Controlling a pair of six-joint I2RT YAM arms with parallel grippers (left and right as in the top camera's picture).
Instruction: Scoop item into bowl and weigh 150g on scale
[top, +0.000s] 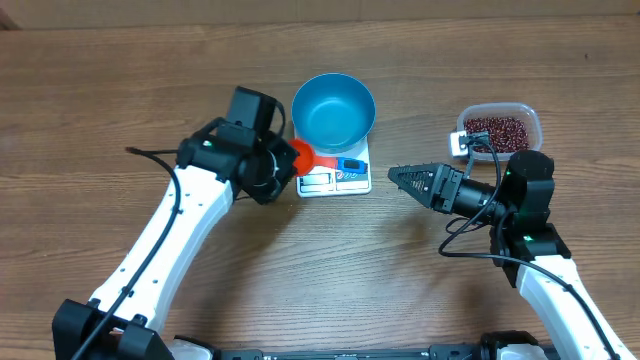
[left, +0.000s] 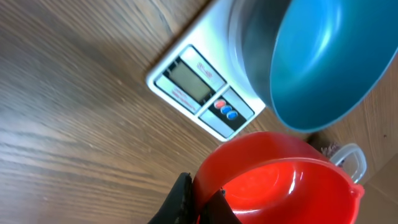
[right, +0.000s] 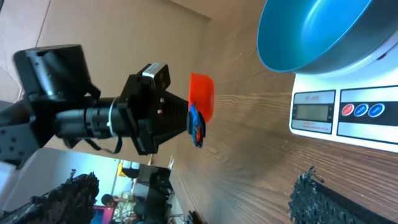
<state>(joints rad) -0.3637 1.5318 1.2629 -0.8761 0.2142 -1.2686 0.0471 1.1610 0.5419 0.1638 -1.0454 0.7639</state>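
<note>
Red plastic, glossy and bare inside: the scoop (left: 280, 180) is pinched at its near end by the left gripper (left: 199, 204), jaws pressed together on it. It hangs just beside the display edge of the scale (top: 335, 180). The bowl (top: 333, 108) sits on the scale with nothing in it. The beans (top: 495, 128) lie in the clear tub (top: 538, 125), well off to the right, on the far side of the scale from the scoop. The right gripper (top: 395, 176) hovers between scale and tub, fingers spread wide and holding nothing. The step in hand looks like the first fetch, so the scoop should probably travel to the tub along the near side of the scale, keeping clear of the bowl's rim and passing to the other arm on the way. It should then dig in at a shallow angle and come up level so nothing spills on the table (top: 120, 80). Small loads would make the target weight easier to reach without overshooting. Only the overhead view shows the tub and its beans plainly and how far the scoop must go. The left wrist view looks into the scoop and, like the right one, shows the scale's panel and buttons close up. The right wrist view shows the scoop from the side, raised off the wood, but the display cannot be read in any of them.
</note>
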